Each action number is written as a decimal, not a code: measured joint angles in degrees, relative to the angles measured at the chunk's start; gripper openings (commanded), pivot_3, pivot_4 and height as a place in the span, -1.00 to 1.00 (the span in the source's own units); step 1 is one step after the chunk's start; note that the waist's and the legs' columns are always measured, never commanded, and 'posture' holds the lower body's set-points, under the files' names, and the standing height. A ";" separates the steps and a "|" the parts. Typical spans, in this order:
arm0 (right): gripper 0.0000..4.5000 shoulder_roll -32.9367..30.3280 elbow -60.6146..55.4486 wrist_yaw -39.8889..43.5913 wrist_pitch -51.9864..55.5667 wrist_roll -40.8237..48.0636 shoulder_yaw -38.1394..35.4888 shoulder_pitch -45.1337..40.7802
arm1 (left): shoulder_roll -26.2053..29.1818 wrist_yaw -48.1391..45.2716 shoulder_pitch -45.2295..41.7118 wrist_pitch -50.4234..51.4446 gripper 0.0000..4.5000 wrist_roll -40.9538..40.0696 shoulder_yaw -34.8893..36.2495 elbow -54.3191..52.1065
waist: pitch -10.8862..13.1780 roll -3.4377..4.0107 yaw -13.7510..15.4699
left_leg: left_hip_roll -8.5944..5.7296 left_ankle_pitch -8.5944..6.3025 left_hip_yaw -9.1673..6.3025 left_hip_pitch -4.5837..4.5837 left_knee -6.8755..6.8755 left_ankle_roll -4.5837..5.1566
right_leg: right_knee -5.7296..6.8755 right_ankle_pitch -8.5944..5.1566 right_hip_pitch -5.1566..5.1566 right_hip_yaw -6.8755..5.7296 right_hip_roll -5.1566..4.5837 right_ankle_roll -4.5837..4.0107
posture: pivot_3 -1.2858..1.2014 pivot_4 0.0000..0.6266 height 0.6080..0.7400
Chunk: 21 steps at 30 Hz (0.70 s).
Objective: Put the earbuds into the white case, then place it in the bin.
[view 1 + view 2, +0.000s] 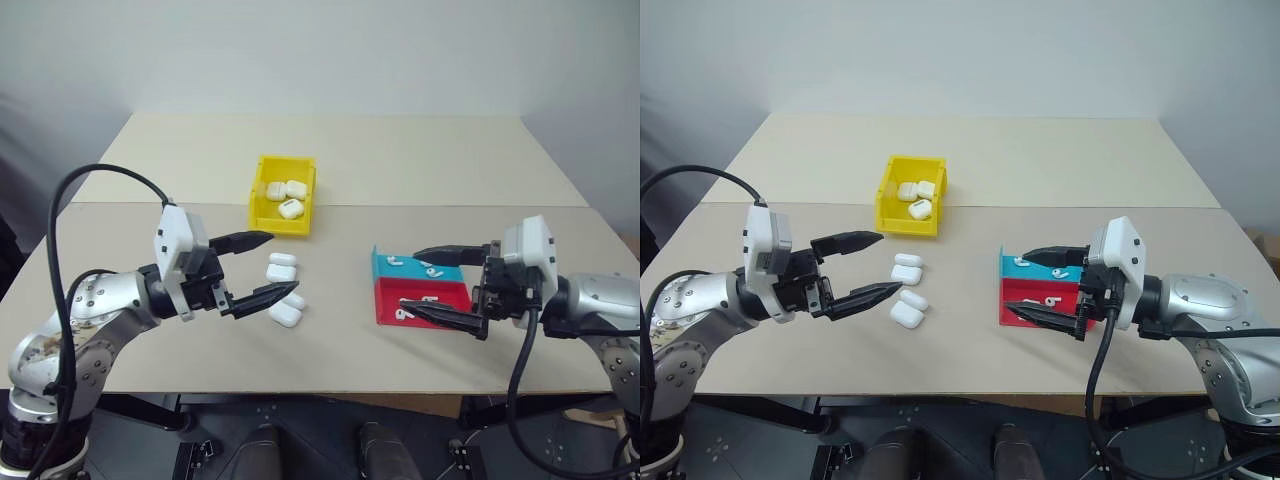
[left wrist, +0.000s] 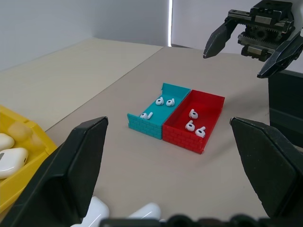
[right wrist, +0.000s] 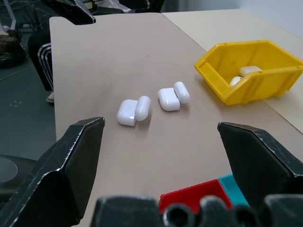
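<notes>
Both the left gripper (image 1: 869,266) and the right gripper (image 1: 1040,287) hover wide open and empty above the table (image 1: 1040,160), flanking white cases (image 1: 907,293) near the yellow bin (image 1: 892,195).

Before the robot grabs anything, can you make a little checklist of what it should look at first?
1. Left gripper open and holding nothing: ok.
2. Right gripper open and holding nothing: ok.
3. Earbuds ready to pick: ok, three lie in the teal tray and three in the red tray.
4. White cases on the table in front of the left gripper: ok, two there.
5. A case lid open to take earbuds: ok, they both stand open.
6. Room left in the yellow bin: ok, with three cases already inside.
</notes>
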 measured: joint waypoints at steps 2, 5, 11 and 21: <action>0.98 0.00 0.00 -0.01 0.00 0.00 -0.02 0.00 | 0.39 -0.65 0.00 -0.21 1.00 0.43 -0.19 0.22 | 0.00 0.00 -0.01 | 0.00 0.00 0.00 0.00 0.00 0.00 | 0.00 0.00 0.00 0.00 0.00 -0.01 | 0.03 -0.52 1.00; 0.98 0.00 0.01 -0.01 0.00 0.00 -0.04 -0.05 | 0.56 -1.10 0.00 -0.56 1.00 0.88 -0.52 0.58 | 0.00 0.00 0.01 | 0.00 0.00 0.00 0.00 0.00 0.00 | 0.00 -0.01 0.00 0.00 0.00 -0.02 | 0.03 -0.52 1.00; 0.98 0.00 0.07 -0.07 0.00 -0.01 -0.04 -0.18 | 1.31 -0.89 0.01 -0.54 1.00 1.61 -0.89 0.58 | 0.00 0.00 0.00 | 0.00 0.00 0.00 0.00 0.00 0.00 | 0.00 -0.01 0.00 0.00 0.00 -0.01 | 0.03 -0.52 1.00; 0.98 0.01 1.29 -0.12 -0.02 -0.09 0.33 -2.76 | 5.64 5.64 -1.68 6.74 1.00 4.05 -2.93 -2.10 | 0.01 -0.01 -0.01 | 0.00 0.00 0.00 0.00 0.00 0.00 | 0.01 0.05 -0.01 0.01 0.00 0.11 | 0.03 -0.52 1.00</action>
